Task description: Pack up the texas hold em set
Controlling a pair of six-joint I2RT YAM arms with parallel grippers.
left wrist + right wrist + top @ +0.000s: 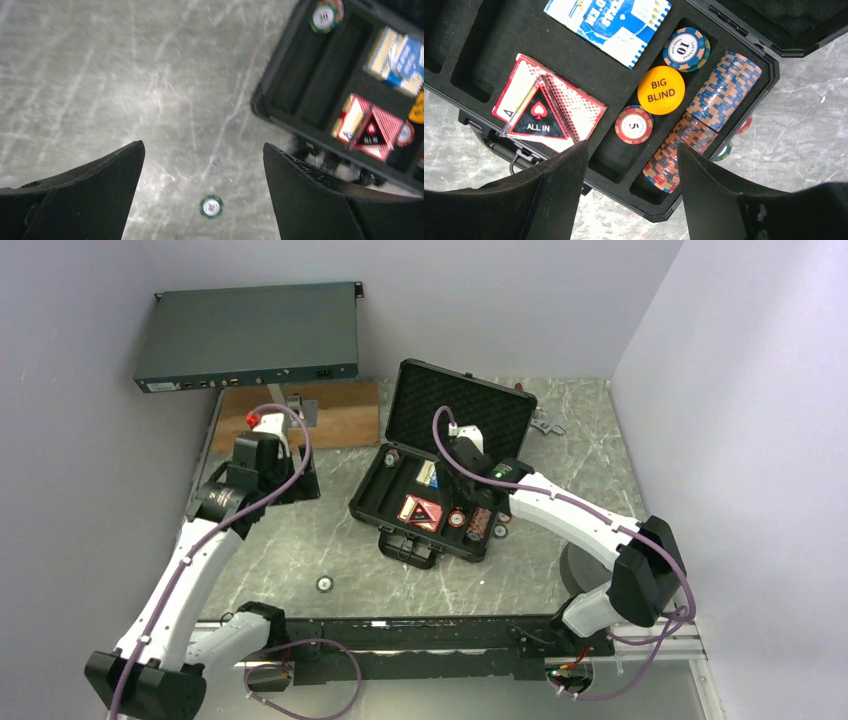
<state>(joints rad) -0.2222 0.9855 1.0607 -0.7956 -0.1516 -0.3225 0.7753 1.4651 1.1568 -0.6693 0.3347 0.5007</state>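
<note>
Black case point(480, 405): open mid-table, nearer back edge; lid up on far side, handle toward arms; open for the remaining pieces.
Grey table point(100, 75): carries case plus stray chips.
Chip row point(704, 120): on edge in right-hand slot of case, packed tight; slot looks nearly full.
Orange disc point(661, 90): "BIG BLIND", flat in slot beside chip row, between "10" chip point(684, 48) and "5" chip point(634, 125); laid loose, not racked.
Blue deck point(609, 22): far card pocket.
Red deck point(549, 107): near card pocket, clear "ALL IN" triangle point(538, 117) on top.
Corner chips point(325, 15): far-left corner of case, a green and a red overlapping at end of a long slot.
Loose chip point(211, 206): flat on table near front edge, well apart from case, left of handle.
Stray chips point(744, 125): on table just beside case's right wall, partly hidden; count unclear.
Left gripper point(202, 147): fingers spread wide, nothing between; aimed down at bare table, loose chip just below. Probably lining up on it.
Right gripper point(631, 147): fingers apart, pinching nothing; hovers over near-right part of case above "5" chip and chip row.
Progress: mostly packed by the look; loose chips out, lid not shut.
Risk: thin chip flat on hard table, awkward to pinch; likely needs fingers across its edge.
</note>
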